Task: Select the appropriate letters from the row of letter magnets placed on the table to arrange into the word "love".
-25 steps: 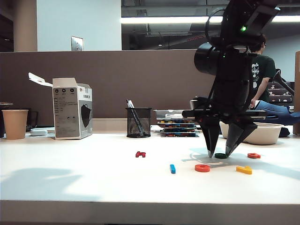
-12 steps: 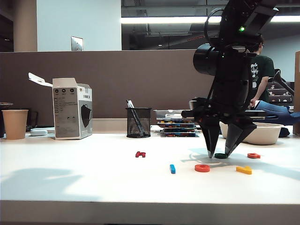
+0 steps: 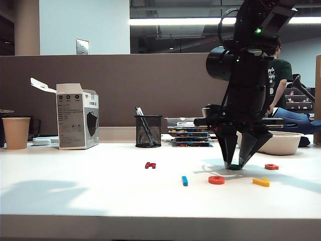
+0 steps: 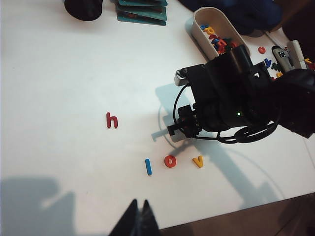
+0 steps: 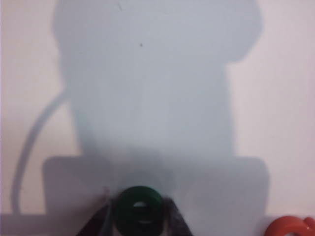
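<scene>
Our right end effector [image 3: 234, 165] is closing around the dark green letter [image 5: 138, 209] on the tabletop [image 3: 100, 186]; our left end effector [image 4: 138, 221] hovers pressed together.

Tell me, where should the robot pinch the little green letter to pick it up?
Probably across its outer rounded edges, coming straight down from above. The green letter lies flat on the table, so only its thin sides give anything to squeeze. The right tool already stands over it with a finger on each side. The left tool waits apart, near the table's front edge.
</scene>
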Robot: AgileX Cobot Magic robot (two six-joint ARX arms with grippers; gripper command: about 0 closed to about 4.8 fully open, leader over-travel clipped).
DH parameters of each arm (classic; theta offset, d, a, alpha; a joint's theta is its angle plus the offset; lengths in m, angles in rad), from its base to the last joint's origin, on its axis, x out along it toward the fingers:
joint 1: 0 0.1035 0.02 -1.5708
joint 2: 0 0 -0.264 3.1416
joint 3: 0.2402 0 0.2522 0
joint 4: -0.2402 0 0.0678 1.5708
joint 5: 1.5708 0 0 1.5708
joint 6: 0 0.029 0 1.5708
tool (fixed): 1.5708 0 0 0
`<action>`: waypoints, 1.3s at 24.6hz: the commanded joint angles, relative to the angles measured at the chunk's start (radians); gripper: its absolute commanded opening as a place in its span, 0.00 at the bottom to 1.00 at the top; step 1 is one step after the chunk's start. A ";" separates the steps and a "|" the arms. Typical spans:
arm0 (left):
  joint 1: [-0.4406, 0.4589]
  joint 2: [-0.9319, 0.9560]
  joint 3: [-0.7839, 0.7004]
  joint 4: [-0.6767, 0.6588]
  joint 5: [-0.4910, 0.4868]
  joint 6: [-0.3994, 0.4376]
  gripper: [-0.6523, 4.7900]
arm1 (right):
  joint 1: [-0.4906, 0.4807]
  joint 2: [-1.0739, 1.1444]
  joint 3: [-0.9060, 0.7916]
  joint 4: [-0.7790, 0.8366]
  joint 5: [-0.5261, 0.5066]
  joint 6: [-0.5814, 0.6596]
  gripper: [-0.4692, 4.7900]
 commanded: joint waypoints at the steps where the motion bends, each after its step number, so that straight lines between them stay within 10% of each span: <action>1: -0.001 -0.003 0.002 0.005 -0.005 0.003 0.11 | 0.000 0.005 -0.003 -0.020 0.003 -0.002 0.33; 32: -0.001 -0.003 0.002 0.003 -0.005 0.003 0.11 | 0.000 -0.026 -0.003 -0.061 0.000 -0.002 0.27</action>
